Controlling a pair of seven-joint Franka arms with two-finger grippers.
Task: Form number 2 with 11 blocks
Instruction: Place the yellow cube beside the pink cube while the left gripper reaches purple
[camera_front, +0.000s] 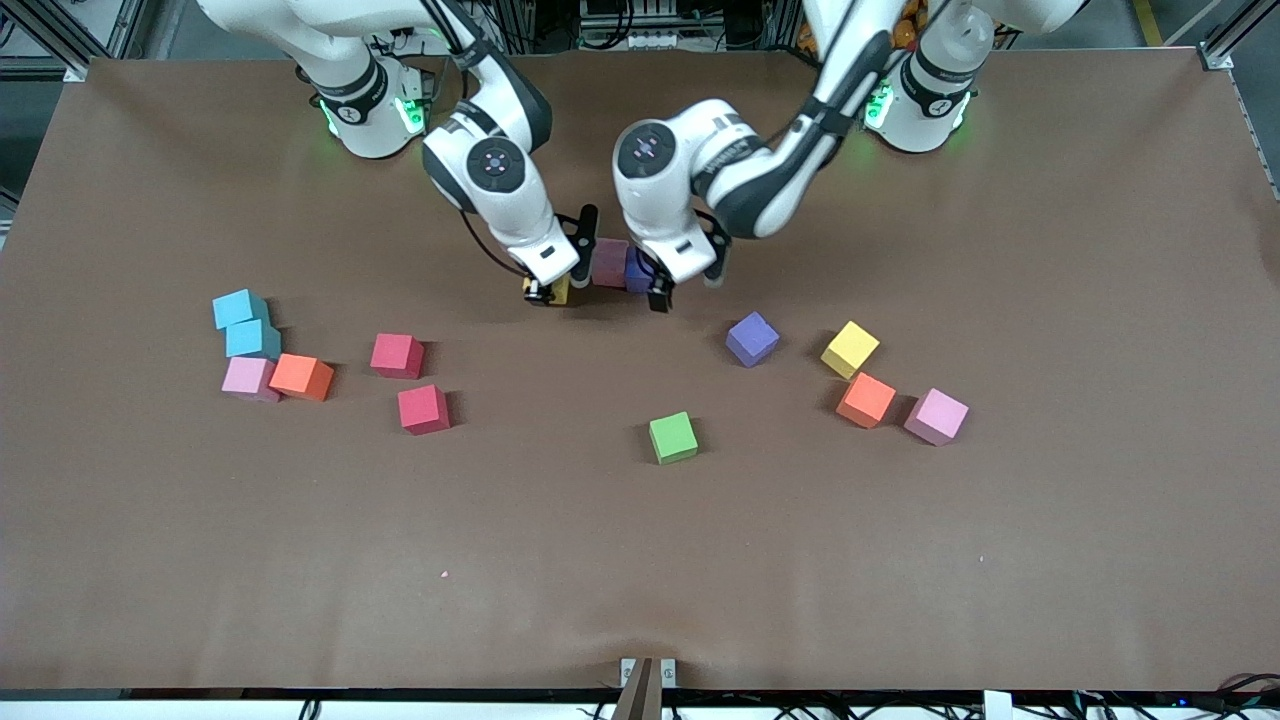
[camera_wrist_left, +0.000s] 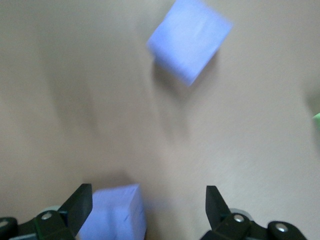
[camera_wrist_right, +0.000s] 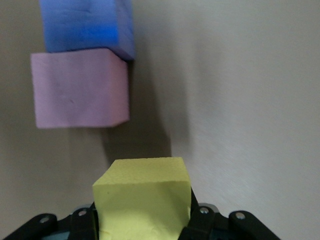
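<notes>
L hand (camera_wrist_left: 145, 210) jaws apart over purple cube (camera_wrist_left: 112, 212) (let go, row started) | R hand (camera_wrist_right: 145, 220) clamped on yellow cube (camera_wrist_right: 142, 192), low beside pink cube (camera_wrist_right: 80, 87), to extend the 2's row | spares at front-view 4 and 8 o'clock

Bright even light, left wrist view blurred

A brown table (camera_front: 640, 560) carries scattered blocks (camera_front: 673, 437) and two cyan cubes (camera_front: 246, 324).
</notes>
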